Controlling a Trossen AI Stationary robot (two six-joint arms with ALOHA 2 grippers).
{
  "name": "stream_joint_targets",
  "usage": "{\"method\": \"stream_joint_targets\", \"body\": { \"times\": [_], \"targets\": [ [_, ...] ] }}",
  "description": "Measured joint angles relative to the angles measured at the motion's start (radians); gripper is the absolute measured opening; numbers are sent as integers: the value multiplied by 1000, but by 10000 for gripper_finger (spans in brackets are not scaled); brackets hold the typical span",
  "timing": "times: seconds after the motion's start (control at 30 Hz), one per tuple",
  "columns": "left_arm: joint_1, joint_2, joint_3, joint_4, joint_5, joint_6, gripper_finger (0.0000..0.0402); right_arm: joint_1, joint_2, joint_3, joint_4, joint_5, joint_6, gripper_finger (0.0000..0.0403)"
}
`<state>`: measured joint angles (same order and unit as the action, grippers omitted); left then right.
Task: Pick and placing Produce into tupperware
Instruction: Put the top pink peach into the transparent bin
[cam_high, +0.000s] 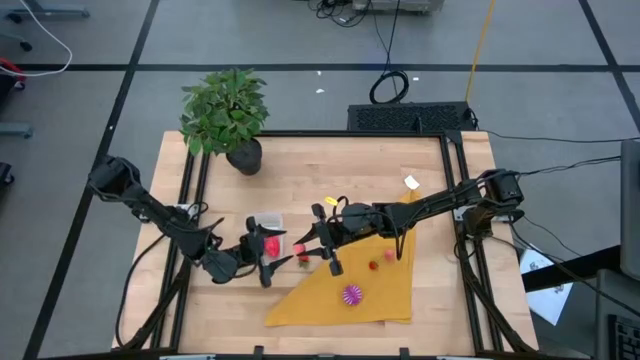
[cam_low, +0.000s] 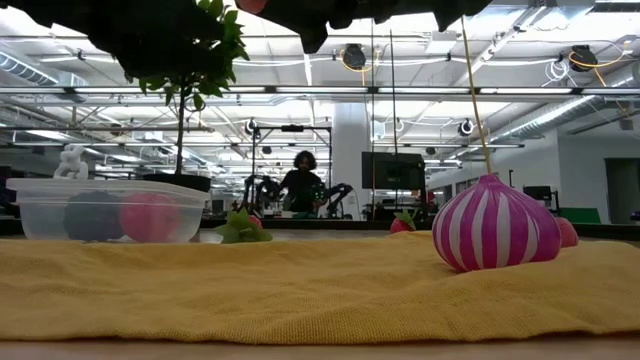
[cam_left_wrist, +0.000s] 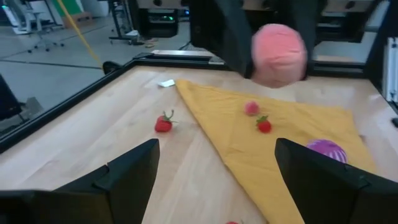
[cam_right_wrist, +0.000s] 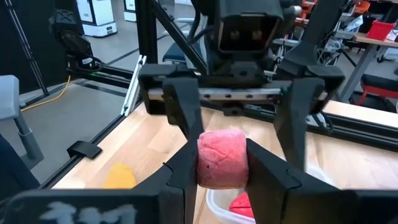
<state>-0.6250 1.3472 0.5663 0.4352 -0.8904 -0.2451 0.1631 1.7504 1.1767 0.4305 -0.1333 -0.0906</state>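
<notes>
Produce first: rounded pink-red soft lump (cam_right_wrist: 222, 155), pinched on both sides between the two dark fingers (cam_right_wrist: 180, 171) of the right gripper (cam_high: 318, 247), clamped tight and lifted clear of the light wooden table (cam_high: 300, 170). Held high over the table, to the right of the small clear rectangular plastic tupperware (cam_low: 30, 215), with a red piece (cam_right_wrist: 241, 204) low inside that box in the right wrist view, and a pink piece (cam_low: 150, 215) and a dark bluish piece (cam_low: 90, 215) behind its wall in the low view. On the mustard-yellow triangular cloth (cam_high: 390, 300): magenta-and-white striped bulb (cam_low: 495, 225), small pink piece (cam_left_wrist: 251, 107), small red berry with green top (cam_left_wrist: 264, 124). On bare wood beside the cloth, another red berry (cam_left_wrist: 163, 123). Right arm stretched long and low from the table's right edge across the cloth's upper corner. Left gripper (cam_high: 266, 264) facing it from the box's other side, fingers (cam_left_wrist: 127, 180) spread wide and grasping nothing, left arm reaching in from the table's left edge. Hard to make out from above: the box outline, partly covered by the left gripper. In the low view, both grippers cut off at the upper edge as dark shapes. Leafy green potted plant (cam_high: 225, 110) at the table's back left corner. Person (cam_low: 303, 185) far off in the room beyond.
</notes>
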Motion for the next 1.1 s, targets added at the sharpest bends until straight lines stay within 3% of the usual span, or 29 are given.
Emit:
{"method": "stream_joint_targets", "body": {
  "times": [0.53,0.8,1.1],
  "targets": [
    [31,9,37,32,80,67,326,0,10,-1,10,0,20,96],
    [37,59,125,-95,81,109,326,2,10,-1,0,0,27,96],
    [43,74,159,-100,87,138,326,2,10,-1,-14,0,28,96]
  ]
}}
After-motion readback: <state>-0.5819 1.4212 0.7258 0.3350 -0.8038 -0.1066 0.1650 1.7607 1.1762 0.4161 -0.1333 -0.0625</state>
